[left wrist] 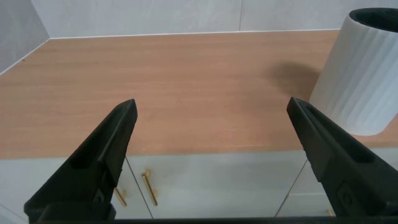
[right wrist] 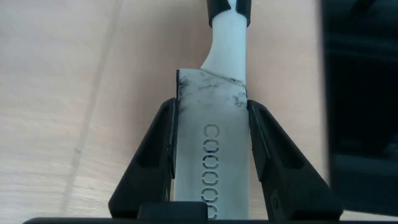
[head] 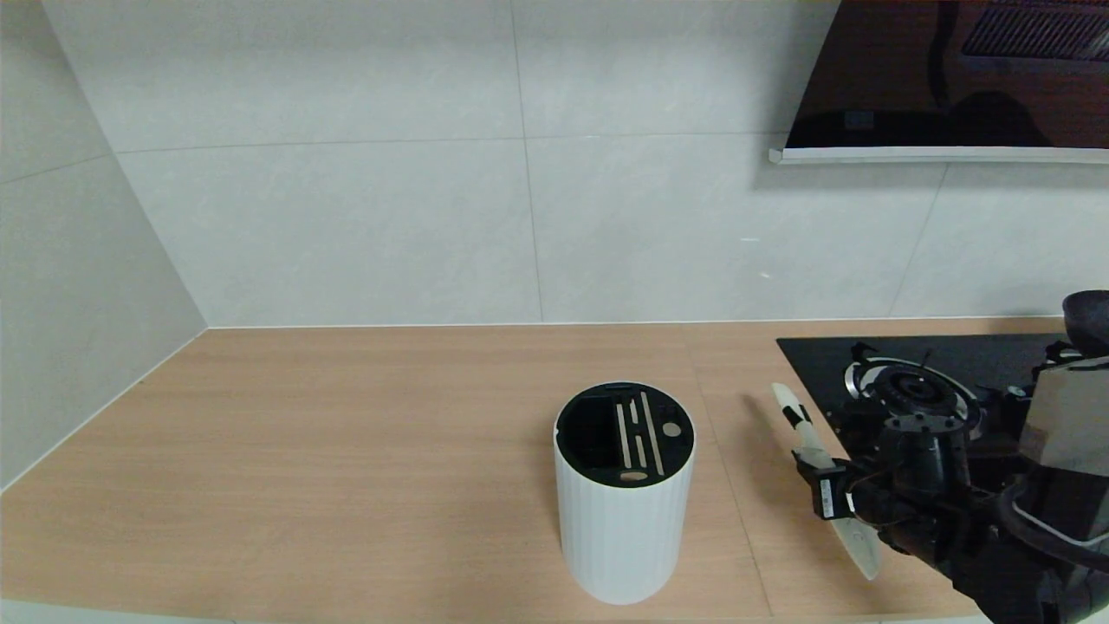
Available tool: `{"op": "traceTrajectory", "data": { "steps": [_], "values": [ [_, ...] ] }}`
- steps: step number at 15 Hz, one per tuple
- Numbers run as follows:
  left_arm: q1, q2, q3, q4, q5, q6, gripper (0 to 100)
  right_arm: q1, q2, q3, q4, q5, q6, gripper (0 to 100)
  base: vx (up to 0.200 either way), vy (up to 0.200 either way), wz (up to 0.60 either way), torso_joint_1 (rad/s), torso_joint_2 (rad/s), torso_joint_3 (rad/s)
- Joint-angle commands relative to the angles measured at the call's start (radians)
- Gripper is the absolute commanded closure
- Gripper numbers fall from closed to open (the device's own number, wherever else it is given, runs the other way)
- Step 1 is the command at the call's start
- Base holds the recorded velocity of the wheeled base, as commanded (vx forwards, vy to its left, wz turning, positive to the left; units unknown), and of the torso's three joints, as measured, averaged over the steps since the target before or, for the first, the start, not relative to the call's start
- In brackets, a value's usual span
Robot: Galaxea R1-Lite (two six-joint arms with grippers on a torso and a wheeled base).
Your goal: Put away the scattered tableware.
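Head view: a knife with a white blade and a black-banded white handle is at the right of the counter, between the holder and the stove, handle pointing toward the back wall. My right gripper has it across the blade, just below the handle. Right wrist view: the two fingers pinch the blade's edges, with the knife flat between them. A shadow lies on the wood beside the handle, but I cannot tell for certain whether the knife is clear of the counter. The holder is a white ribbed cylinder with a black slotted top, upright near the counter's front edge and well apart from the knife; its slots look empty as far as I can see. Left wrist view: my left gripper hangs at the counter's front edge with its fingers spread wide, holding nothing, and the holder is just off to one side. My reading of progress: the grasp is made, while carrying the knife over and slotting it in is left to do.
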Motion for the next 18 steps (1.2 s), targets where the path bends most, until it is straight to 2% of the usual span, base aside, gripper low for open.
{"op": "traceTrajectory", "data": {
  "steps": [1, 5, 11, 13, 15, 16, 17, 18],
  "values": [
    [0.000, 0.002, 0.000, 0.000, 0.000, 0.000, 0, 0.014, -0.180, 0.009, 0.078, 0.000, 0.002, 100, 0.000, 0.000, 0.00, 0.000, 0.00, 0.000],
    [0.000, 0.000, 0.000, 0.000, -0.003, 0.008, 0, 0.086, -0.406, 0.006, 0.259, 0.004, 0.020, 100, 0.000, 0.000, 0.00, 0.000, 0.00, 0.000],
    [0.000, 0.000, -0.004, -0.018, -0.003, 0.000, 0, 0.119, -0.519, 0.027, 0.260, 0.048, 0.020, 100, 0.000, 0.000, 0.00, 0.000, 0.00, 0.000],
    [0.000, 0.000, -0.058, -0.048, -0.011, -0.014, 0, 0.122, -0.519, 0.024, 0.262, 0.047, 0.020, 100, 0.000, 0.000, 0.00, 0.000, 0.00, 0.000],
    [0.000, 0.000, -0.087, -0.018, -0.047, -0.025, 0, 0.128, -0.519, 0.021, 0.264, 0.045, 0.020, 100, 0.000, 0.000, 0.00, 0.000, 0.00, 0.000],
    [-0.002, 0.013, -0.135, 0.029, -0.155, -0.029, 0, 0.149, -0.524, 0.021, 0.264, 0.039, 0.020, 100, 0.000, 0.000, 0.00, 0.000, 0.00, 0.000],
    [-0.003, 0.048, -0.193, 0.081, -0.216, -0.034, 0, 0.162, -0.533, 0.019, 0.285, 0.039, 0.022, 100, 0.000, 0.000, 0.00, 0.000, 0.00, 0.000],
    [-0.003, 0.077, -0.220, 0.104, -0.235, -0.038, 0, 0.166, -0.539, 0.015, 0.300, 0.039, 0.022, 100, 0.000, 0.000, 0.00, 0.000, 0.00, 0.000]
  ]
}}
